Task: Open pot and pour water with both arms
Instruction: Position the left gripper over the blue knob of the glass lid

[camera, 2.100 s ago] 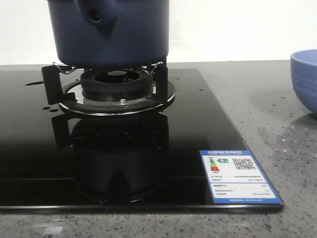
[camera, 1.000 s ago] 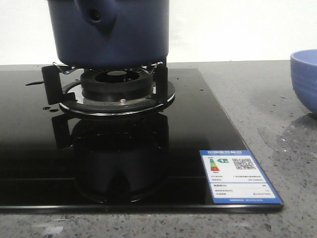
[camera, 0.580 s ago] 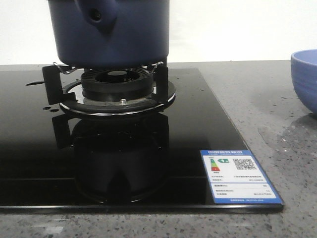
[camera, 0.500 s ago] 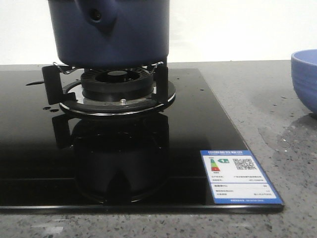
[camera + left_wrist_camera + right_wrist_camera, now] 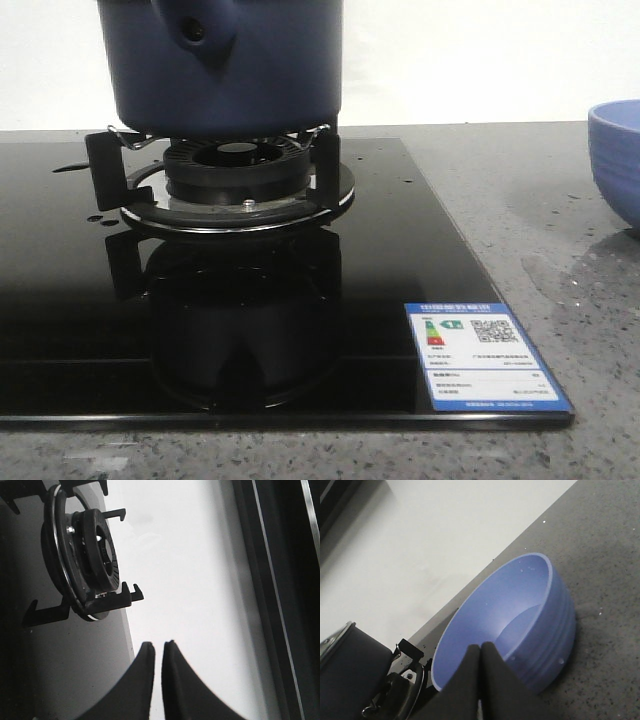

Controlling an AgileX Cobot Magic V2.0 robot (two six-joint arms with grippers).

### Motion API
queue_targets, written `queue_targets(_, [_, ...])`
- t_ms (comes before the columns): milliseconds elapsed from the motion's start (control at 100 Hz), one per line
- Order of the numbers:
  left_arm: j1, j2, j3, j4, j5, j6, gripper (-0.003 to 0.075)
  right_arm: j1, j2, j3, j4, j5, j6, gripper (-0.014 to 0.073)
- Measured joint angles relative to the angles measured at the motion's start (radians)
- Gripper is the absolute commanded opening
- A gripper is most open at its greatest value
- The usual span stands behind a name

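Looking at my front view, nearest the lens I see the grey speckled counter (image 5: 560, 250) along the bottom edge, then the black glass hob (image 5: 400, 240) filling the lower left. An energy label sticker (image 5: 486, 356) sits on the hob's lower right corner. Behind it, left of centre, stands the burner ring (image 5: 235, 185) with its pan supports, mirrored in the glass. The pot (image 5: 225, 60) rests on those supports at the top of the frame, its top cut off by the edge and its handle lug facing me. A few glossy droplets of water (image 5: 95, 218) lie on the glass left of the burner. The light blue bowl (image 5: 615, 160) sits on the counter at the right edge, well apart from the pot.

On my left wrist feed, the left gripper (image 5: 156, 652) has its 2 fingers nearly together with a thin slit between them, grasping nothing. On the right wrist feed, the right gripper (image 5: 480, 652) is clenched, fingertips touching, empty, seen in front of the bowl.
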Motion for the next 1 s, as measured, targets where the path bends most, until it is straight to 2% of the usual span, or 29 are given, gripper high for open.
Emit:
queue_targets(340, [0.0, 0.0, 0.0, -0.002, 0.013, 0.0, -0.002, 0.0, 0.0, -0.004, 0.0, 0.0, 0.0, -0.0064])
queue_targets(450, [0.0, 0.0, 0.0, 0.043, 0.088, 0.0, -0.002, 0.0, 0.0, -0.042, -0.016, 0.04, 0.0, -0.0062])
queue_targets(520, [0.0, 0.0, -0.007, 0.146, 0.183, 0.0, -0.002, 0.0, 0.007, -0.088, -0.045, 0.096, -0.015, -0.0062])
queue_targets(610, [0.0, 0.013, -0.051, 0.293, 0.306, 0.0, -0.002, 0.0, 0.057, -0.171, -0.058, 0.184, -0.1, -0.0062])
queue_targets(770, [-0.002, 0.152, -0.178, 0.487, 0.522, 0.028, -0.002, 0.0, 0.231, -0.338, -0.069, 0.391, -0.195, -0.0062])
queue_targets(900, [-0.06, 0.261, -0.276, 0.538, 0.633, 0.164, -0.002, 0.0, 0.409, -0.448, -0.067, 0.611, -0.242, -0.0062])
queue_targets(1000, [-0.141, 0.327, -0.336, 0.551, 0.709, 0.248, -0.0018, 0.0, 0.523, -0.502, -0.004, 0.746, -0.342, -0.0062])
